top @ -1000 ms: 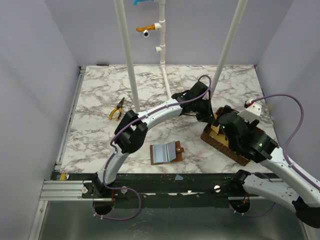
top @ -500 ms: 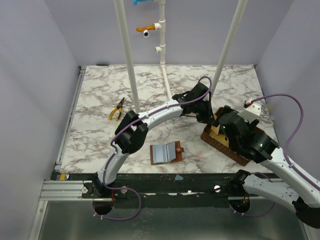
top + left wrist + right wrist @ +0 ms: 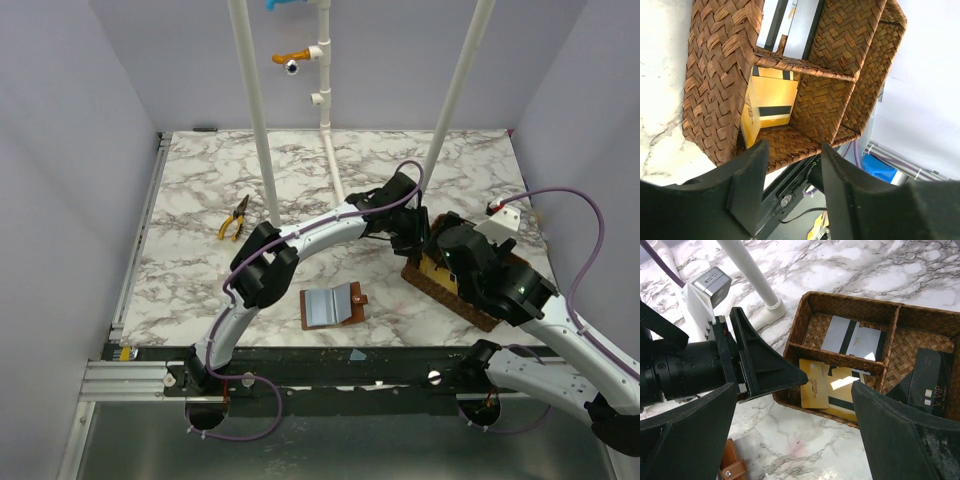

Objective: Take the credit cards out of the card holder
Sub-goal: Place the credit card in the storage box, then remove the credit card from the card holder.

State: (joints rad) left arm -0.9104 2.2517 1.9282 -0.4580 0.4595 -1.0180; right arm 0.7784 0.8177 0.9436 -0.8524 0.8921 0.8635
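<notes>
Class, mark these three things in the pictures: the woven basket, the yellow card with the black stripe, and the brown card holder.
woven basket (image 3: pixel 715 75), left wrist view, its outer left wall.
yellow card (image 3: pixel 772 95), left wrist view, yellow face above the stripe.
card holder (image 3: pixel 322 308), top view, blue-grey inner pocket.

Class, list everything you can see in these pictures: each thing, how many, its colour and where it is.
Woven basket: one, brown, table's right side
Yellow cards: two, yellow, one basket compartment
Pale cards: two, grey-white, neighbouring compartment
Dark card: one, black, third compartment
Card holder: one, brown, open, table's near edge
Pliers: one, yellow-handled, table's left
Poles: three, white, upright at back
Table: one, marbled white-grey
Left tool: one, black, open over basket
Right tool: one, black, open over basket
</notes>
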